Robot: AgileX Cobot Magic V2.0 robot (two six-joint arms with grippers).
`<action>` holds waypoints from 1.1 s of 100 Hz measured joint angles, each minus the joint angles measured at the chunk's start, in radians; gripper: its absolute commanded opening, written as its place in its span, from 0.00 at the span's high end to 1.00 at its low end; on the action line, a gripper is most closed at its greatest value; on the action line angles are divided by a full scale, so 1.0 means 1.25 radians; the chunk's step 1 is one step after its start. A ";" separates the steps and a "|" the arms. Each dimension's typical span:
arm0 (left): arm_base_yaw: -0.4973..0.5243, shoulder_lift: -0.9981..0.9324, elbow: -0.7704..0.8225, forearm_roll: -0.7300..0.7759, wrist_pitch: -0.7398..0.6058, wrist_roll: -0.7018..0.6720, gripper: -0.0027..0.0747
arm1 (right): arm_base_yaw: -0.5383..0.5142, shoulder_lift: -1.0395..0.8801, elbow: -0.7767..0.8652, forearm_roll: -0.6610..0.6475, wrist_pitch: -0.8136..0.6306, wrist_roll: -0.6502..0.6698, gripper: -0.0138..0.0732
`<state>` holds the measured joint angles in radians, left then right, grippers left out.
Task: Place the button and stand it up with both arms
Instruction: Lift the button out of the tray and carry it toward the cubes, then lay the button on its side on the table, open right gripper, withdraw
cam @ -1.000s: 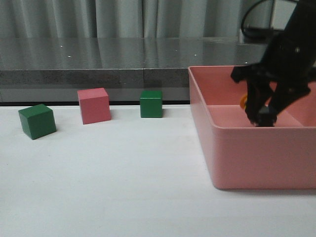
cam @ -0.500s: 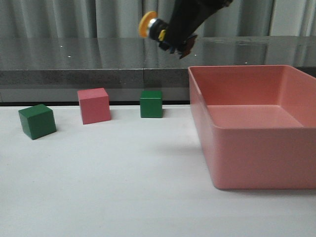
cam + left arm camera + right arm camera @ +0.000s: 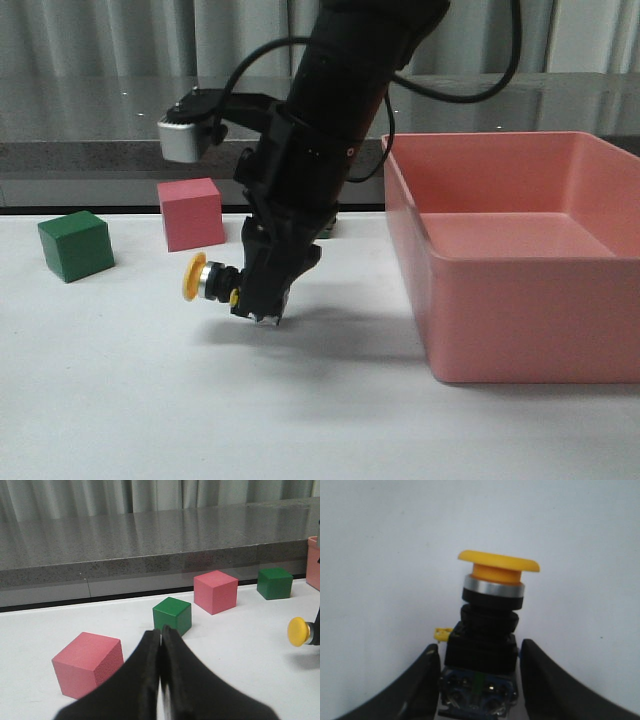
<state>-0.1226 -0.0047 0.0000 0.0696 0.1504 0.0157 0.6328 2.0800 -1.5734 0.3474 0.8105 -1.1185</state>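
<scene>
Gripping the button [image 3: 205, 280] base, right gripper [image 3: 262, 305] points tableward.

We count one pink bin [image 3: 520, 300], two pink cubes [image 3: 216, 591] [image 3: 87, 664], two green cubes [image 3: 172, 615] [image 3: 274, 582], on a white table [image 3: 150, 400].

My bulky black right arm [image 3: 330, 130] angles down, its gripper [image 3: 262, 305] clamped and loaded; my left gripper [image 3: 161, 680] has fingers pressed together.
</scene>
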 measured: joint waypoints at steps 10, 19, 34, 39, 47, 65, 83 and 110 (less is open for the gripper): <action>0.000 0.000 0.000 0.000 0.000 0.000 0.99 | 0.003 0.015 0.000 -0.004 -0.022 -0.002 0.85; 0.000 0.000 0.000 0.000 0.000 0.000 0.99 | 0.003 0.022 0.000 -0.005 -0.028 -0.002 0.79; 0.000 0.000 0.000 0.000 0.000 0.000 0.99 | 0.003 0.025 0.000 -0.007 -0.023 -0.002 0.48; 0.000 0.000 0.000 0.000 0.000 0.000 0.99 | 0.003 0.025 0.000 -0.007 -0.021 -0.002 0.38; 0.000 0.000 0.000 0.000 0.000 0.000 0.99 | 0.003 0.025 0.000 -0.007 -0.020 -0.002 0.27; 0.000 0.000 0.000 0.000 0.000 0.000 0.99 | 0.003 0.025 0.000 -0.007 -0.018 -0.004 0.26; 0.000 0.000 0.000 0.000 0.000 0.000 0.99 | 0.002 -0.002 -0.030 -0.008 0.000 0.040 0.39; 0.000 0.000 0.000 0.000 0.000 0.000 0.99 | -0.051 -0.151 -0.055 -0.008 0.027 0.151 0.97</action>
<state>-0.1226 -0.0047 0.0000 0.0696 0.1504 0.0157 0.5695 1.8911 -1.6426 0.3379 0.8445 -0.9296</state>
